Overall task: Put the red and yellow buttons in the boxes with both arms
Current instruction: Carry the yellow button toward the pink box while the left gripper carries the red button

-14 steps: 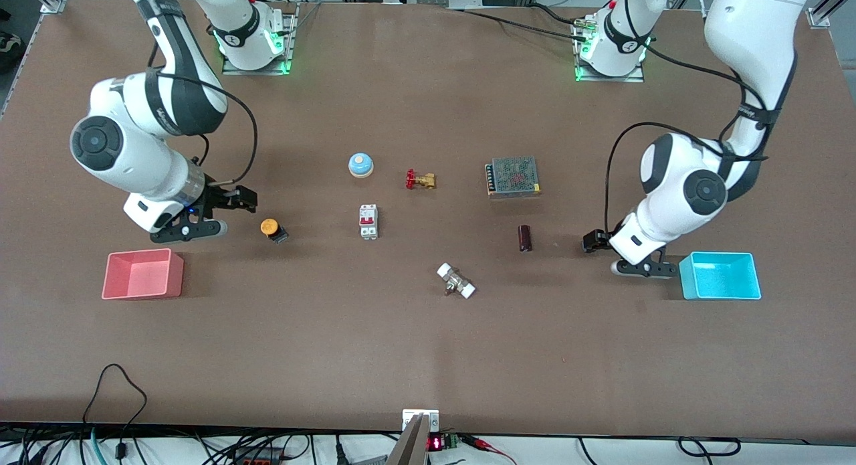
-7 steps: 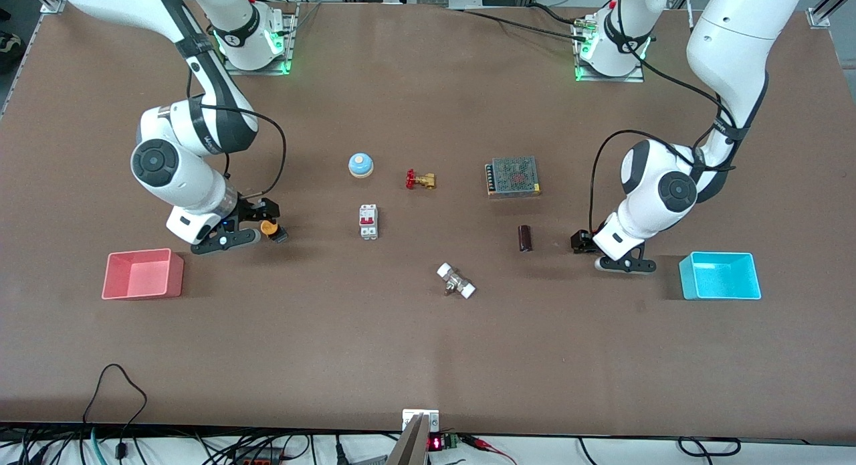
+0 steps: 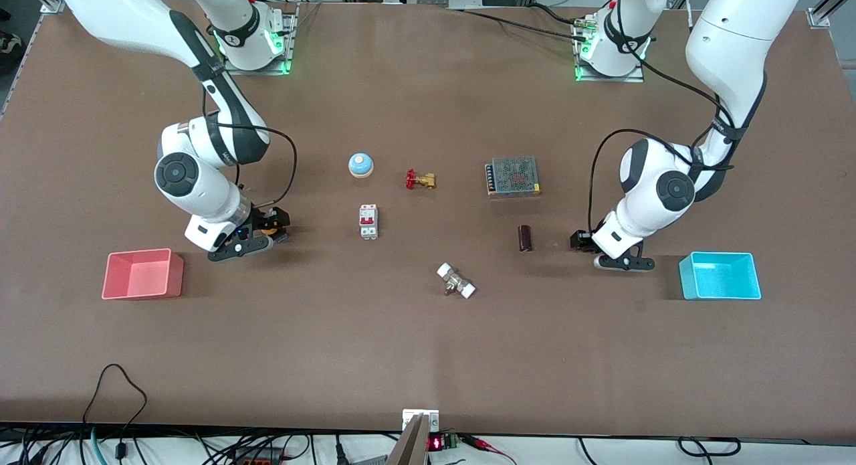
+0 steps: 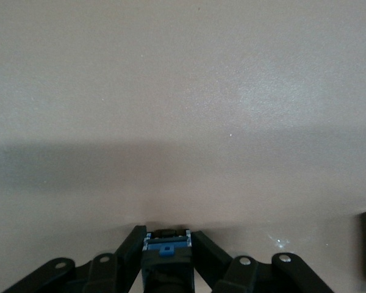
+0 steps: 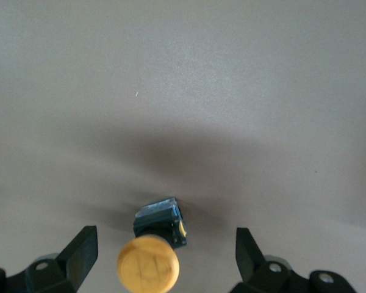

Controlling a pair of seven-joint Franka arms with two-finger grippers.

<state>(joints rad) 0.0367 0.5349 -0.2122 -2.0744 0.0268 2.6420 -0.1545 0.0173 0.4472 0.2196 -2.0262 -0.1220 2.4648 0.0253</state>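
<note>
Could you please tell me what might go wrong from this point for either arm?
1. The yellow button sits off-centre between the right gripper's open jaws, low over the table, so closing may push or turn it rather than grip it.
2. The left gripper's jaws pinch a dark block only at their tips, with its cap hidden, so it may slip on the way to the cyan box.

**Three cameras on my table**

The front camera looks down from high across the table [image 3: 428, 358], facing my bases. My wrist cameras look close down past my fingers; the right shares the yellow button [image 5: 148, 264] [image 3: 269, 227] with it.
</note>
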